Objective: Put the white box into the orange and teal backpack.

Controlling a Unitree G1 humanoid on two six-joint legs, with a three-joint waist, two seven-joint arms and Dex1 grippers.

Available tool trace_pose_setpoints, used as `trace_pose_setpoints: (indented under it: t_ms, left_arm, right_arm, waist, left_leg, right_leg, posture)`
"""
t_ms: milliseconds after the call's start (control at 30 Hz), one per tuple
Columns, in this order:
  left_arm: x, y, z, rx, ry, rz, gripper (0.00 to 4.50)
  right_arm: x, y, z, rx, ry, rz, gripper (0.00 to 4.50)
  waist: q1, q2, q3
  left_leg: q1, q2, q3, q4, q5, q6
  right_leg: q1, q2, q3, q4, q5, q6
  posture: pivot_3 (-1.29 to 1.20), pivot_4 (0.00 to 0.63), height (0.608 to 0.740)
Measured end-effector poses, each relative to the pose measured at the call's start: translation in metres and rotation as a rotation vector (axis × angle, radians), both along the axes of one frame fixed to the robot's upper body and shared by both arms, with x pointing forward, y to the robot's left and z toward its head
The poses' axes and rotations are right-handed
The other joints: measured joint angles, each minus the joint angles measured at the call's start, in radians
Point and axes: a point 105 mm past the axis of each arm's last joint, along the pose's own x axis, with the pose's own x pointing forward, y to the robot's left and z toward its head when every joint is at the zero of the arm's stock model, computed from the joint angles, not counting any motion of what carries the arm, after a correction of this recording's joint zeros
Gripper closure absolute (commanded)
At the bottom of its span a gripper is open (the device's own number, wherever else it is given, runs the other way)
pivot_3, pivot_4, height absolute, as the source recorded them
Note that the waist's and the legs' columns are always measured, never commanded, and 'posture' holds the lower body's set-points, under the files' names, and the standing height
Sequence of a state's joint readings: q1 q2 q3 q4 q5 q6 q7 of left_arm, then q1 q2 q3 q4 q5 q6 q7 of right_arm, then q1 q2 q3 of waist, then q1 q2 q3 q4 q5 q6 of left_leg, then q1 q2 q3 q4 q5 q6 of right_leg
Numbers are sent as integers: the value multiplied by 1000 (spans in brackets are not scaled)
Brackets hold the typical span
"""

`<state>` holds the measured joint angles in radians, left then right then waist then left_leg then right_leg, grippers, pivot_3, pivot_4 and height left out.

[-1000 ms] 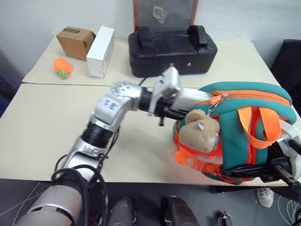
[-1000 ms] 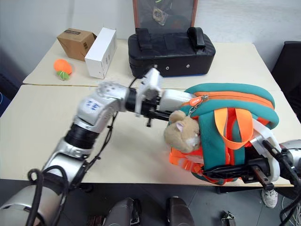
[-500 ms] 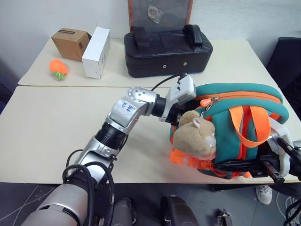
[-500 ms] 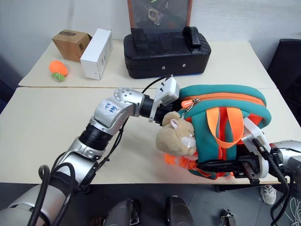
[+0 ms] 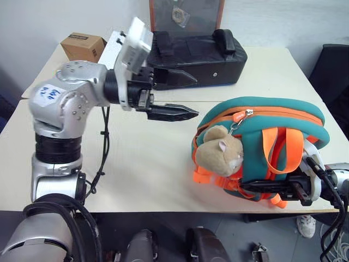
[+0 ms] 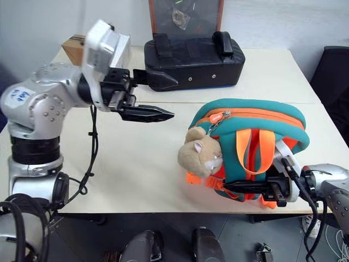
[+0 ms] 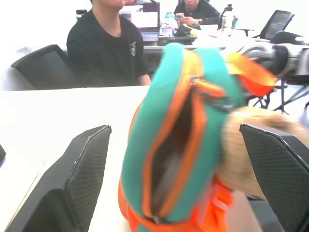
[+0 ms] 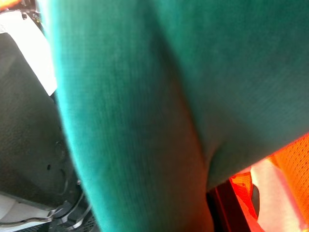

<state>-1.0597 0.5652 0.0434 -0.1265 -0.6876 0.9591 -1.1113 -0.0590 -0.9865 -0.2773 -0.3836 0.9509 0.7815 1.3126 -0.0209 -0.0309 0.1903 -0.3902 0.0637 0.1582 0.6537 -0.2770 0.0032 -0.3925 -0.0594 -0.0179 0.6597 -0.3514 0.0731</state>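
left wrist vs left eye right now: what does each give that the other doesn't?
Left wrist: a look straight into the gaping zipper mouth of the backpack, plus a seated person beyond the table. Left eye: black case, brown cardboard box, and the right gripper clamped at the backpack's lower edge. Both: backpack, its tan plush toy, and the open left gripper, clear of the bag.

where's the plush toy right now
The plush toy hangs on the left end of the orange and teal backpack, near the table's front edge.
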Motion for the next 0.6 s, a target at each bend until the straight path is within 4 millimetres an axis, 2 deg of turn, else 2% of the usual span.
trace_pose_setpoints:
  t_ms: [67, 133, 167, 233, 333, 600]
  left_arm:
    - [-4, -2, 1, -8, 15, -13, 19]
    - [-20, -9, -1, 3, 29, -59, 19]
    - [-32, -16, -11, 44, 9, -96, 19]
    - [-42, -26, -27, 73, 46, -151, 19]
    - [-42, -32, -41, 97, 97, -161, 19]
    - [-33, -43, -73, 212, 10, -129, 19]
  right_arm:
    - [0, 0, 0, -1, -2, 1, 4500]
    - [1, 1, 0, -5, -2, 3, 4500]
    - [2, 2, 1, -6, -6, 5, 4500]
    - [4, 3, 2, -6, -12, 3, 4500]
    - [6, 4, 5, 5, -19, 2, 4500]
    - [7, 8, 10, 48, 10, -3, 4500]
  waist:
    - [0, 0, 0]
    - [-2, 0, 0]
    - [-5, 0, 0]
    - [-7, 0, 0]
    - [-7, 0, 0]
    - [-4, 0, 0]
  left_leg:
    - [0, 0, 0, 0, 0, 0]
    - [0, 0, 0, -1, 0, 0]
    - [1, 0, 0, -1, 0, 0]
    - [1, 0, 1, -2, 1, -1]
    - [1, 1, 0, -1, 1, -2]
    - [1, 0, 1, -2, 1, -2]
  right_leg:
    - [0, 0, 0, 0, 0, 0]
    - [0, 0, 0, 0, 0, 0]
    - [0, 0, 1, 0, 0, 0]
    - [0, 1, 1, 0, 0, 0]
    - [0, 2, 2, 1, 0, 0]
    - [0, 2, 3, 0, 0, 0]
  posture:
    - [0, 150, 740]
    - [0, 150, 740]
    - [0, 150, 740]
    - [0, 150, 740]
    - [0, 150, 740]
    - [0, 150, 740]
